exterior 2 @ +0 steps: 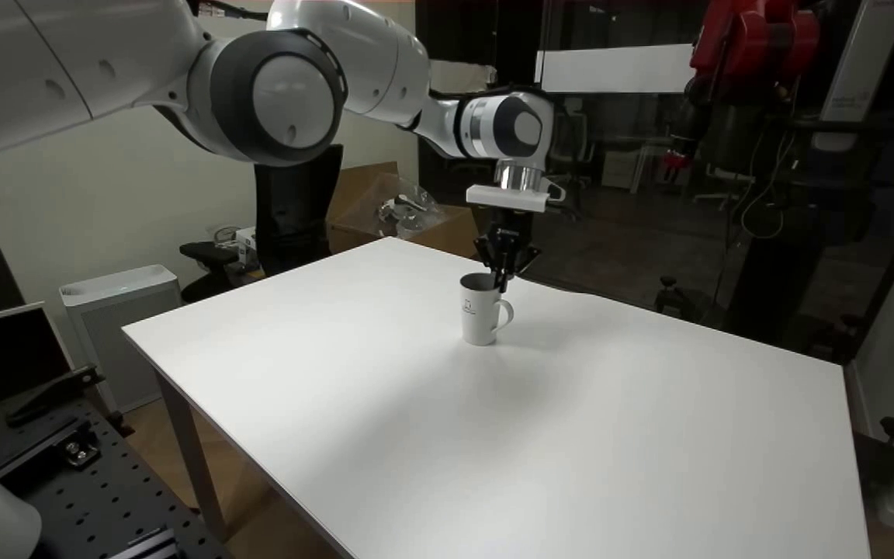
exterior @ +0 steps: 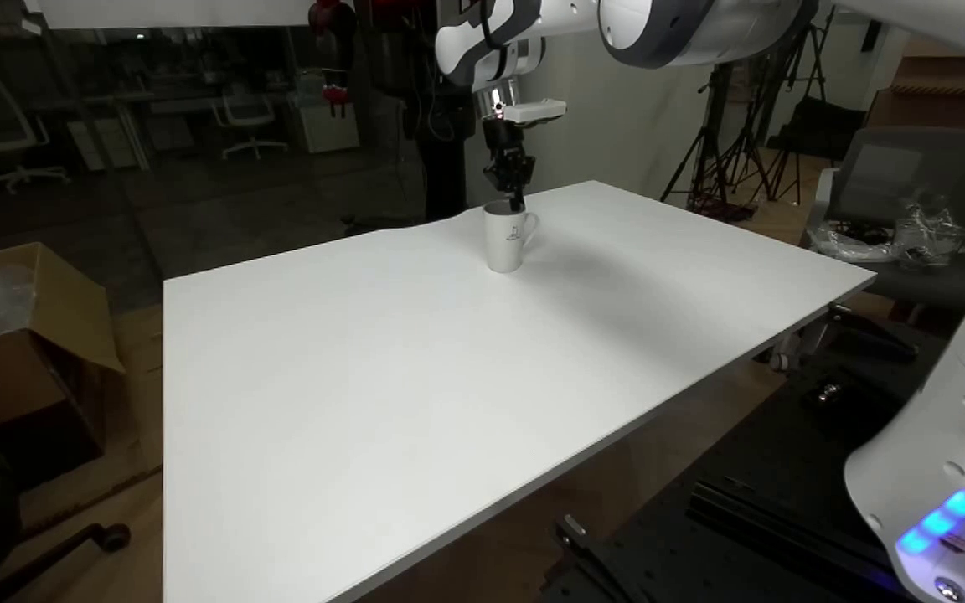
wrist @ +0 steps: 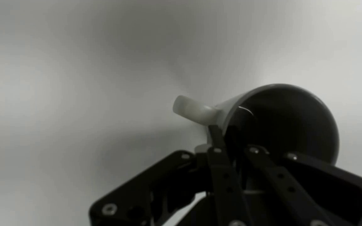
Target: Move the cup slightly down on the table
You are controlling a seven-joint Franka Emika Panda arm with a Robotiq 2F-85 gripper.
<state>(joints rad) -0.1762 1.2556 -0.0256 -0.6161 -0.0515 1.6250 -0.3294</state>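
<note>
The cup [exterior: 501,244] is a tall white mug with a dark inside and a small print. It is upright and appears to stand on the white table [exterior: 382,385], near its long edge away from the robot base. It also shows in an exterior view [exterior 2: 479,317] and in the wrist view [wrist: 284,119]. My gripper [wrist: 223,129] is shut on the cup's rim close to the handle, one finger inside and one outside. In both exterior views the gripper [exterior: 517,203] points down at the rim at a slight tilt. The inner fingertip is hard to see against the dark inside.
The robot base [exterior: 952,486] stands on a black mount beside the table's near edge. Beyond the far edge is another robot with a red arm [exterior 2: 757,54]. A cardboard box [exterior: 30,335] and chairs stand on the floor around the table.
</note>
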